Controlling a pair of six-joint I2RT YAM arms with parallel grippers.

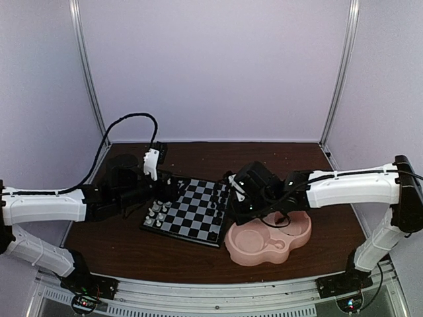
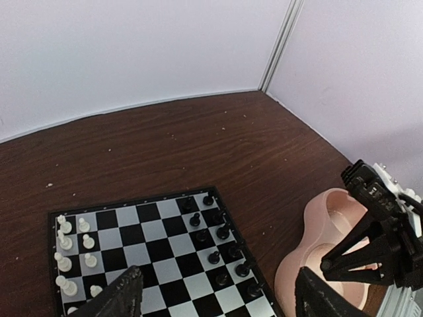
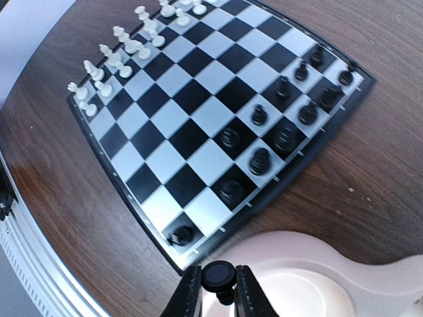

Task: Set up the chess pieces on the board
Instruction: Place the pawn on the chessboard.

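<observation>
black-and-white checked board (image 3: 192, 99), white and black chess pieces (image 3: 260, 160), pink dish (image 3: 344, 277), brown table (image 3: 383, 152).

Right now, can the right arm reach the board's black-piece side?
Likely yes: right end effector, shut on a black piece, hangs over the pink dish rim next to the board, nothing between; left end effector sits at the white side.

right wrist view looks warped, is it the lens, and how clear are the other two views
Right wrist: the board bows from wide-lens distortion, and its near edge by the pink dish is smeared. Left wrist: crisp, evenly lit, own fingers dark. Top external: dim and coarse, chess pieces barely resolved.
</observation>
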